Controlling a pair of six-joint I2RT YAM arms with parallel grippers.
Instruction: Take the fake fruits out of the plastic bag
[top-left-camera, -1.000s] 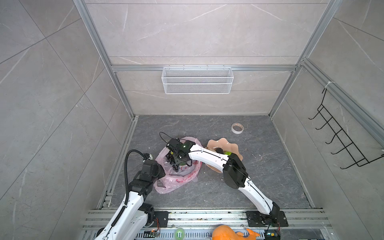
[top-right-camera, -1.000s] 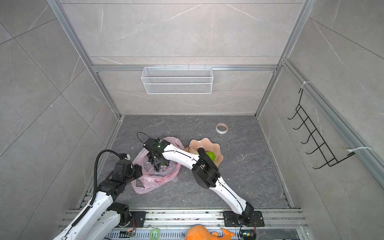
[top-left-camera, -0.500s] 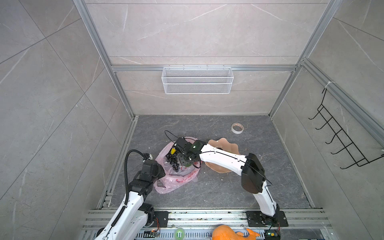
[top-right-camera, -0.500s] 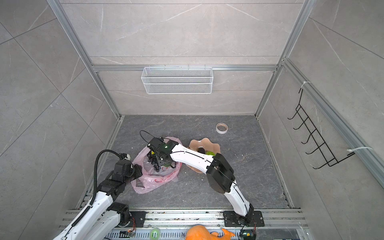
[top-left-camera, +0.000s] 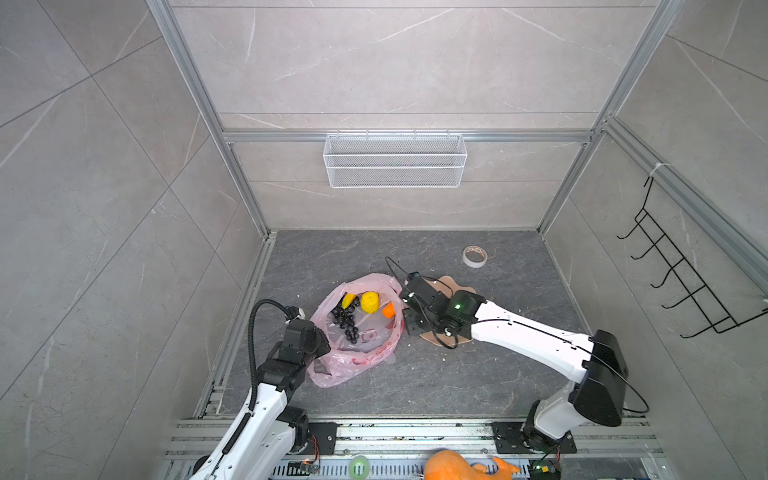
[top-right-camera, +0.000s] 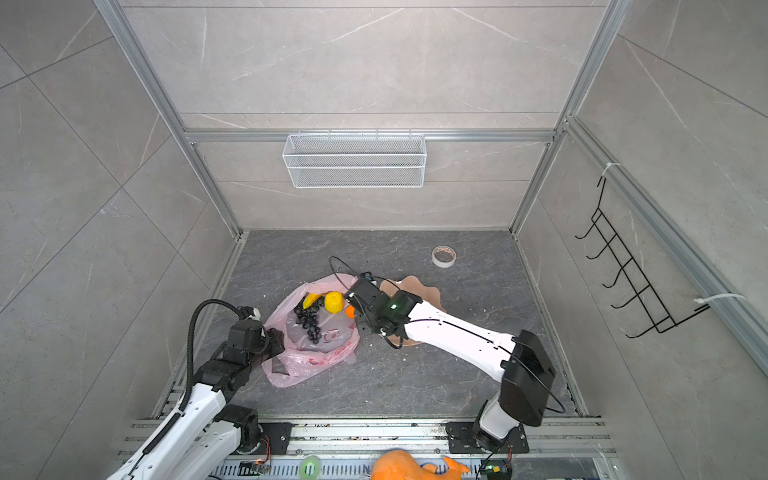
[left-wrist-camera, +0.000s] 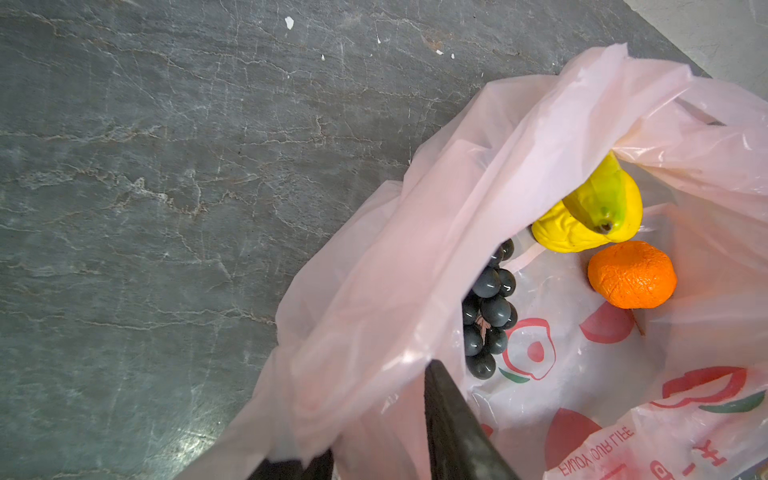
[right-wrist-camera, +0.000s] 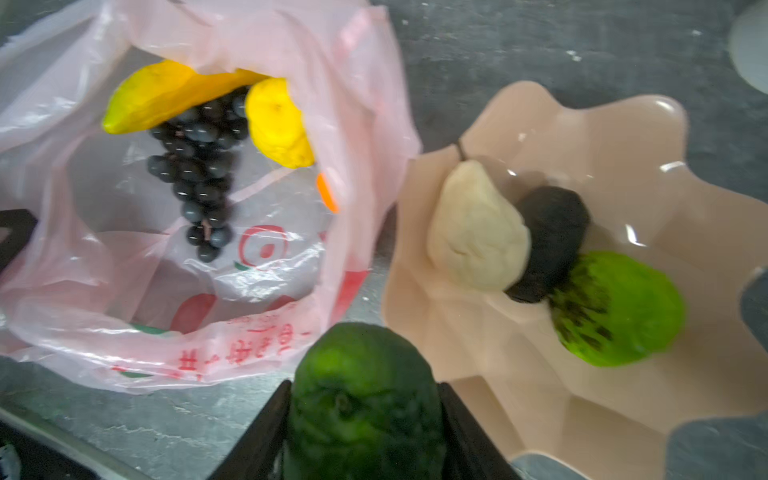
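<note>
Four fruits (left-wrist-camera: 631, 274) in bag (left-wrist-camera: 374, 270), three on plate (right-wrist-camera: 582, 133), avocado (right-wrist-camera: 365, 374) in tool (right-wrist-camera: 363, 399).

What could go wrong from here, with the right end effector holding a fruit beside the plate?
1. The dark green plastic avocado in the right end effector hangs near the rim of the peach scalloped plate, not over its middle; released now, it might miss or roll off.
2. The left end effector pinches the thin translucent pink plastic bag; if the film slips, the mouth may fold over the black grape bunch and round orange fruit.
</note>
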